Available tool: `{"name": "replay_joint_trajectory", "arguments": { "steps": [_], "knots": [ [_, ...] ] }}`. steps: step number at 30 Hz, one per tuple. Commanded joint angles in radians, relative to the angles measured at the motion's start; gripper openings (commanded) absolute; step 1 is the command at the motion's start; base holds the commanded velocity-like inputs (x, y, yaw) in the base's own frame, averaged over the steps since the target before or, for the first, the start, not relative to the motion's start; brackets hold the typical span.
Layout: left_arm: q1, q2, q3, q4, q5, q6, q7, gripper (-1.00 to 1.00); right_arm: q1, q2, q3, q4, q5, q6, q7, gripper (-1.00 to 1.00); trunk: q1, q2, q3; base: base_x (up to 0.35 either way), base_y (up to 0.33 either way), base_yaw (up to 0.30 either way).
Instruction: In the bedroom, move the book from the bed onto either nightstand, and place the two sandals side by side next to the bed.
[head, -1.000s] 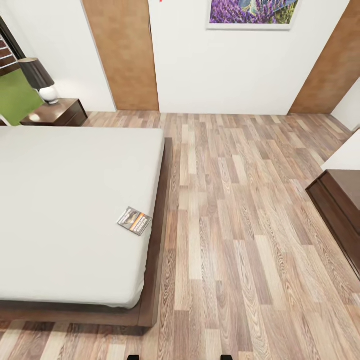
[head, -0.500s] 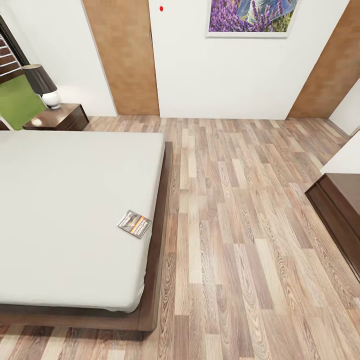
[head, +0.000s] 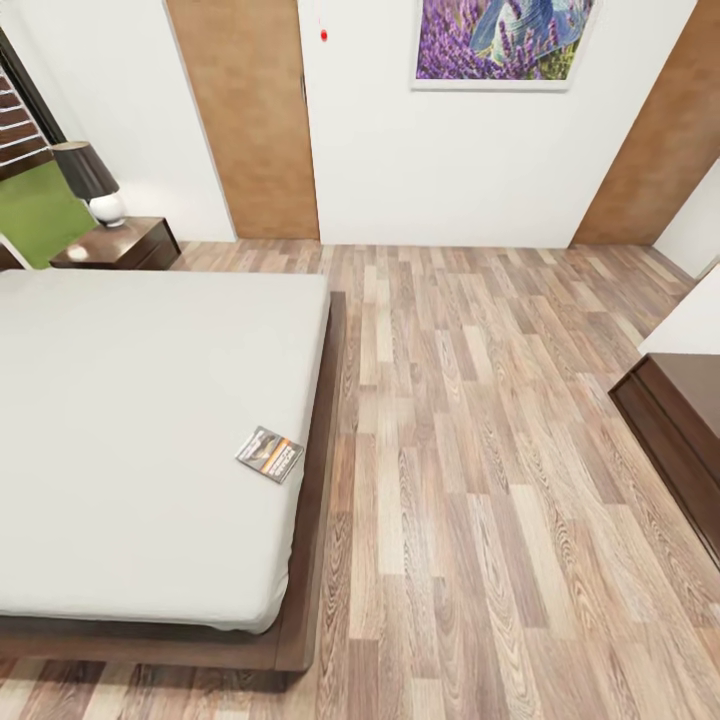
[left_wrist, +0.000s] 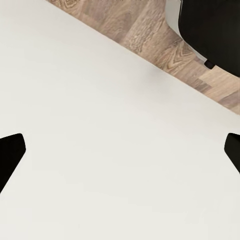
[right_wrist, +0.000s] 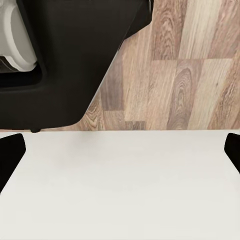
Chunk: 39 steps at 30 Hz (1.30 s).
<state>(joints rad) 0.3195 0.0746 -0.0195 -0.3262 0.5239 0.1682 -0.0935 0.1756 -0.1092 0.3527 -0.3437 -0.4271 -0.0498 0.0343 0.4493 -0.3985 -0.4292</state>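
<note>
Head view, book (head: 269, 454) on bed (head: 130, 420), lamp (head: 92, 181) on nightstand (head: 125, 243)

Bed (head: 120, 420) and lavender picture (head: 505, 40) edge-cropped.

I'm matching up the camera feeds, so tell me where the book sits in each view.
Head: the book lies flat on the bed, near its right edge, left of the picture's centre.
Left wrist: I see a white surface with a strip of floor beyond it.
Right wrist: I see a white surface, floor and a dark robot part.
Shared landmark: the floor.
</note>
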Motion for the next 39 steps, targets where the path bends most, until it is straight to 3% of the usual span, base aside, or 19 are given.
{"name": "replay_joint_trajectory", "arguments": {
  "steps": [1,39],
  "knots": [
    [0.001,0.001,-0.002,-0.004,0.008,0.007,0.0,1.0,0.0,-0.001,0.006,-0.002,-0.011,-0.003,0.001,1.0,0.001,-0.002,0.001,0.0,0.0,0.0],
    [0.001,0.001,-0.002,-0.004,0.008,0.007,0.0,1.0,0.0,-0.001,0.003,-0.003,-0.012,-0.003,0.001,1.0,0.001,-0.002,0.062,0.0,0.0,0.0]
  ]
}}
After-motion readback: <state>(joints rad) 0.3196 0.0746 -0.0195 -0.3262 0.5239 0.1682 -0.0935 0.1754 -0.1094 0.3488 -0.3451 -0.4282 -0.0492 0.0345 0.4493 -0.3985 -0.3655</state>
